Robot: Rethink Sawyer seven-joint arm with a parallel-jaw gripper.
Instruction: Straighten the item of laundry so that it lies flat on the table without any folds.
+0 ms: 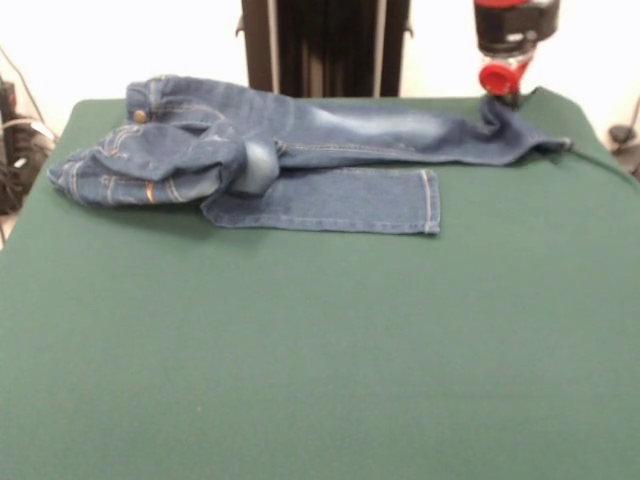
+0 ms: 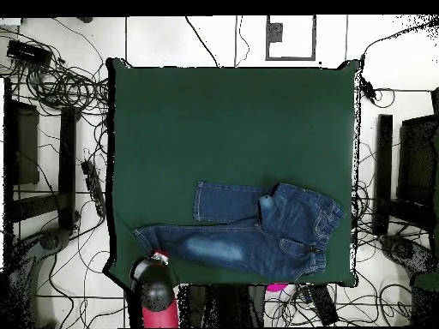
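Nearest us we see the bare green bench, and beyond it the small blue denim jeans along its far edge. Their long axis runs across the bench: waistband bunched and folded over at the left of the front view, legs reaching right. The shorter-looking leg lies flat, hem squared; the other stretches to the corner, where the red-and-black tool sits right at its hem. We cannot tell whether the tool's fingers are apart or together. Overhead, tangled cables surround the bench.
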